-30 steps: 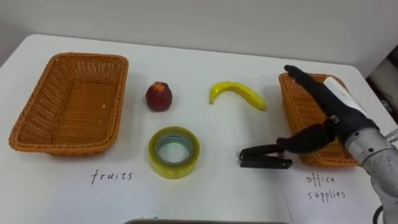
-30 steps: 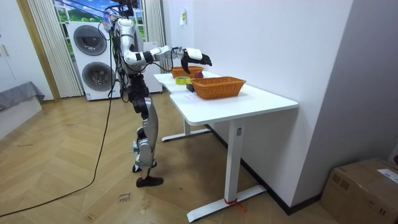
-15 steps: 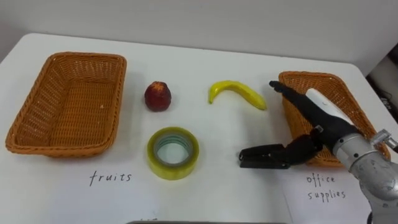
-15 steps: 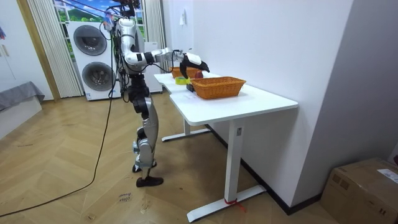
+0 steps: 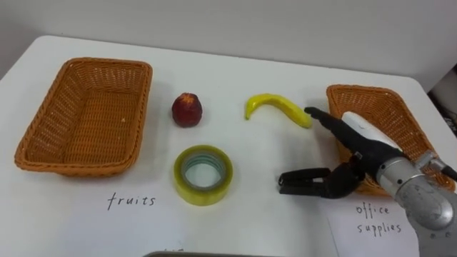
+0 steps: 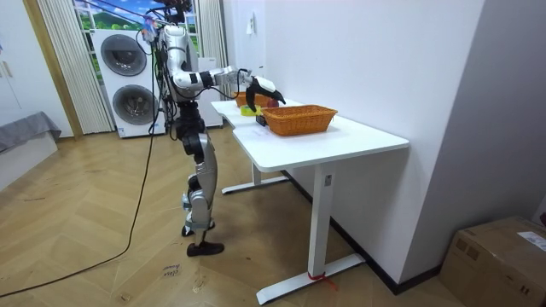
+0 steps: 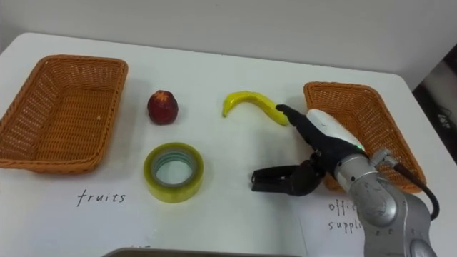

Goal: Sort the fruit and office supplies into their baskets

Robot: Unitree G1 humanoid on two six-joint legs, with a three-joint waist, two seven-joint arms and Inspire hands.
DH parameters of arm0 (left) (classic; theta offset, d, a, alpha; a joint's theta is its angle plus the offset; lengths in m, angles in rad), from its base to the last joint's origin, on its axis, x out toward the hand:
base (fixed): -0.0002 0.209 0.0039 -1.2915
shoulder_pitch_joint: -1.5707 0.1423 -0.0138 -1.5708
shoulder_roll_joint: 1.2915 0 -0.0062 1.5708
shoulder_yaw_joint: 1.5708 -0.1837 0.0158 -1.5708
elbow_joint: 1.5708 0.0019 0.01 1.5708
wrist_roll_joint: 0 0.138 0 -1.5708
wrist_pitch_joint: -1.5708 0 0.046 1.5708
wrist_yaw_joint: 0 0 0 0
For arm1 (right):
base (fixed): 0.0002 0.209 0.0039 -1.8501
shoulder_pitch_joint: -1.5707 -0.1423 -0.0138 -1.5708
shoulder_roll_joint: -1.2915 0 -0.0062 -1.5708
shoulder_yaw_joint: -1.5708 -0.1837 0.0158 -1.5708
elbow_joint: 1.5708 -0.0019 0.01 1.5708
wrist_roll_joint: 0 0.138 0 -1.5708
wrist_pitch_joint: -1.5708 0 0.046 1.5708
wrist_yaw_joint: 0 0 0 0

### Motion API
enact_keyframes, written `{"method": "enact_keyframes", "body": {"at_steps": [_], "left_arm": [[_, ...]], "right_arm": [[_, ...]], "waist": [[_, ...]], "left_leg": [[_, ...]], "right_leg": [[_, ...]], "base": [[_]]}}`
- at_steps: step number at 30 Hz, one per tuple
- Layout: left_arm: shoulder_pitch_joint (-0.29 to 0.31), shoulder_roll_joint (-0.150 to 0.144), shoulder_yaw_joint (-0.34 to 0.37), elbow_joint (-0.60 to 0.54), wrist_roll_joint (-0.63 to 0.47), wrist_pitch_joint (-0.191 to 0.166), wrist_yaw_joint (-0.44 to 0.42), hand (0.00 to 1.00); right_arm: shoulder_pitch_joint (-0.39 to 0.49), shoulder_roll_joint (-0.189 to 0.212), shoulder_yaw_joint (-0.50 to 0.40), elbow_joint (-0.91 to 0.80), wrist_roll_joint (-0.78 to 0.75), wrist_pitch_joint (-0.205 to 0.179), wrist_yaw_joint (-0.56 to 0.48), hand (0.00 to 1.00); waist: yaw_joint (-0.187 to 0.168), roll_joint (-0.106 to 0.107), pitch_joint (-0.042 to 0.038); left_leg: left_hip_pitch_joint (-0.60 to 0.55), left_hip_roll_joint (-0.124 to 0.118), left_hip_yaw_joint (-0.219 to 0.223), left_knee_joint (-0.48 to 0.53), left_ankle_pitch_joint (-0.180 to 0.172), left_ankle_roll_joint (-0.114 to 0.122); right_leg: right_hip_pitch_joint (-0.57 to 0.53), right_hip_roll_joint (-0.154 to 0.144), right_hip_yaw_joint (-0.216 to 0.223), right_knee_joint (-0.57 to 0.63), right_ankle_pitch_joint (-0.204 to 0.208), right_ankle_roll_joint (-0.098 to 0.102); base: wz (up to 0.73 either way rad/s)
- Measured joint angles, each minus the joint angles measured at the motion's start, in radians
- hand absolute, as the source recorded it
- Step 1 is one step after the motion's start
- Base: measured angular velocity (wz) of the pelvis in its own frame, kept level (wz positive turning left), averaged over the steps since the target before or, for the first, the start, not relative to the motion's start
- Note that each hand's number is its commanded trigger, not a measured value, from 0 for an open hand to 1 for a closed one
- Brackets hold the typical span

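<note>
1. Baskets: 2. The left basket (image 5: 86, 118) and the right basket (image 5: 389, 107), one at each end of the table (image 5: 235, 68).
2. Fruit: 2. One red fruit (image 5: 187, 110) and one banana (image 5: 278, 108), both in the far middle.
3. Office items: 2. One tape roll (image 5: 203, 174) and one black stapler (image 5: 296, 182), both near.
4. Handwritten labels: 2. The left label (image 5: 130, 200) and the right label (image 5: 378, 218), one near each basket.

The right robot hand (image 5: 360, 153) comes in over the white desk (image 5: 235, 68), its fingers straight and pointing toward the banana (image 5: 278, 108), its thumb against the right end of the black stapler (image 5: 303, 183). Behind the hand sits the right wicker basket (image 5: 375, 96). A red fruit (image 5: 187, 110) and a yellow tape roll (image 5: 203, 174) lie mid-desk, and the left wicker basket (image 5: 86, 118) stands further left.
</note>
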Motion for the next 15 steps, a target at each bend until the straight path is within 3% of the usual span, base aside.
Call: {"method": "enact_keyframes", "body": {"at_steps": [7,10,15], "left_arm": [[-0.007,0.008,-0.01,0.004,0.0,-0.001,0.001,0.0],[-0.014,0.025,-0.028,0.03,0.0,-0.004,0.0,0.0],[-0.02,0.035,-0.03,0.034,0.0,-0.004,0.0,0.0]], "right_arm": [[-0.001,0.0,0.02,-0.002,-0.037,-0.001,0.005,0.0],[-0.004,0.0,0.046,-0.02,-0.069,-0.003,0.013,0.0],[-0.004,0.0,0.051,-0.07,-0.09,-0.026,0.019,0.0]], "waist": [[0.022,-0.004,0.0016],[0.022,-0.006,0.0036],[0.022,-0.012,0.0089]], "left_leg": [[0.0,0.0,0.0,0.001,0.0,0.0],[-0.001,0.0,-0.001,0.001,0.0,0.0],[-0.007,0.0,-0.003,-0.002,0.0,0.0]], "right_leg": [[0.0,0.0,0.0,0.001,0.0,0.0],[-0.001,0.0,0.0,0.001,0.0,0.0],[-0.003,-0.001,-0.002,0.0,0.0,0.0]], "base": [[0.0],[0.0],[0.0]]}}
